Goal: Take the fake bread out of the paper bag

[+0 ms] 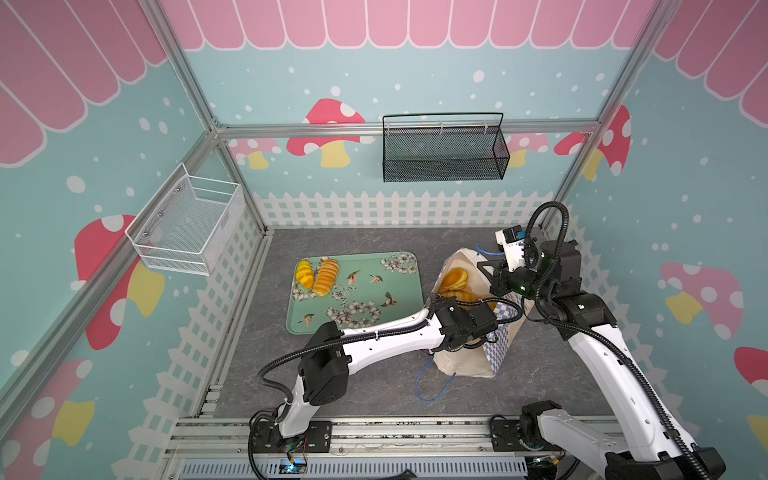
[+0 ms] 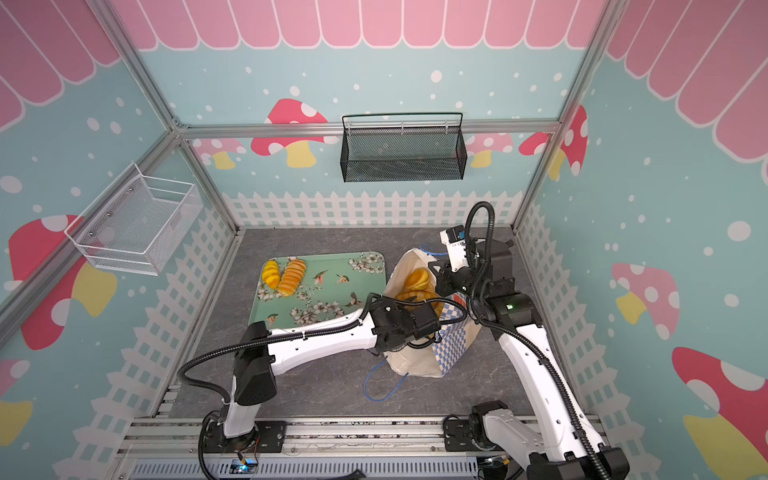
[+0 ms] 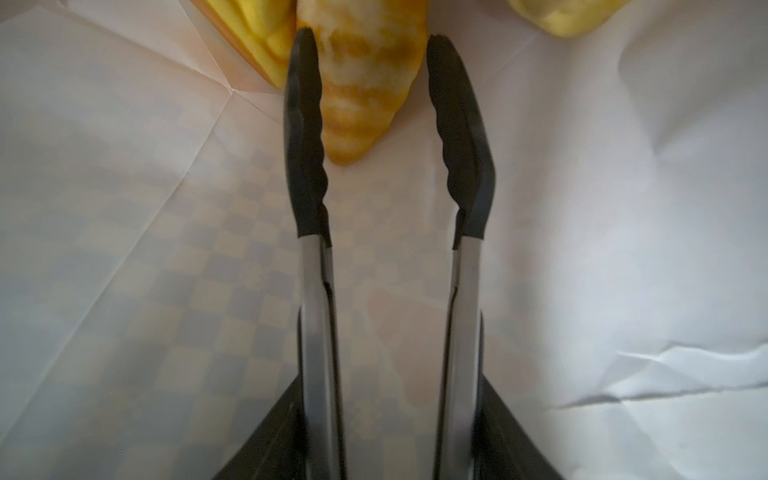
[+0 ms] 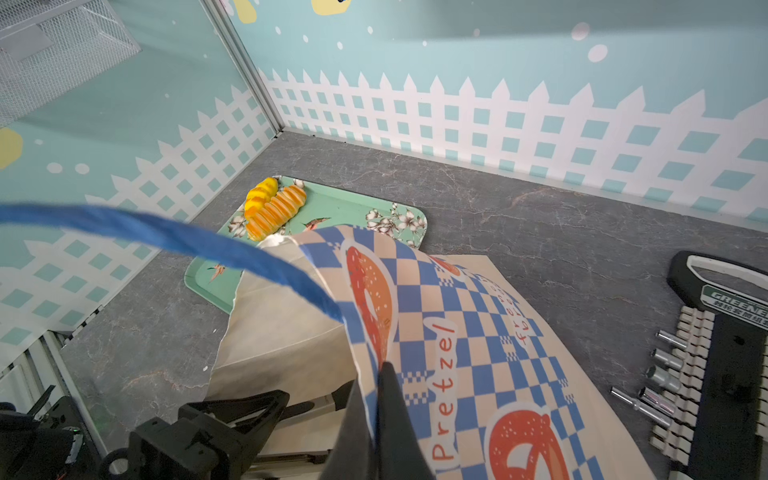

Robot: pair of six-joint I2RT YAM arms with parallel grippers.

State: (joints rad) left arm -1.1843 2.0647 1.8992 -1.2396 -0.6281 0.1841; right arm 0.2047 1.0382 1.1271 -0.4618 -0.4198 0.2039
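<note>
In both top views the left arm (image 1: 386, 336) stretches low from the counter's near edge. Its wrist is dipped into the mouth of the bag (image 1: 465, 361), and its working end is hidden inside. The right arm (image 1: 602, 353) rises from the near right corner, folds back at the elbow and brings the right gripper (image 1: 492, 272) down onto the bag's far rim. The bag sits toward the right edge of the grey marbled counter (image 1: 353, 382). It is cream paper with a blue-checked band, and a blue cord (image 1: 432, 386) trails toward the near edge. Golden bread (image 1: 455, 278) shows in its mouth. Two ridged loaves (image 1: 326, 278) lie side by side in the far left corner of a green flowered tray (image 1: 405, 280), left of the bag.

In the left wrist view, the left gripper (image 3: 372, 41) is a pair of long steel tongs with black scalloped tips. Its jaws stand apart inside the bag, straddling a pointed, striped roll (image 3: 365, 104). One tip is just beside the roll and the other overlaps its edge. More yellow pieces lie beyond.

In the right wrist view, the right gripper (image 4: 376, 382) is clamped on the bag's checked rim, which is printed with orange pretzels.
</note>
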